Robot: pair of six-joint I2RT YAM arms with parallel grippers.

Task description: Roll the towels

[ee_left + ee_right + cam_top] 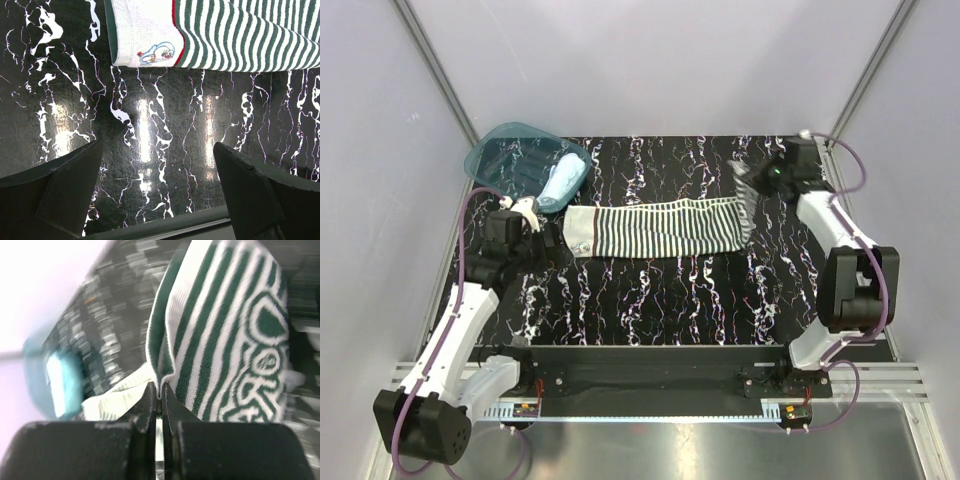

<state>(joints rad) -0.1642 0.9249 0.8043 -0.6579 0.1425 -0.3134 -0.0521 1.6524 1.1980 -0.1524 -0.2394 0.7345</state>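
Observation:
The striped green-and-white towel (660,229) lies stretched across the black marbled table. Its right end is lifted at the far right. My right gripper (757,180) is shut on that end's edge; the right wrist view shows the jaws pinching the hem of the striped towel (220,335) with white lettering on it. My left gripper (532,222) is open and empty, just left of the towel's white left end (145,35). Its fingers (65,185) hover over bare table. The pale blue towel (563,179) lies bunched in the teal basin (500,150) at the back left.
White walls with metal rails close in the table on three sides. A black bar and a rail run along the near edge by the arm bases (650,375).

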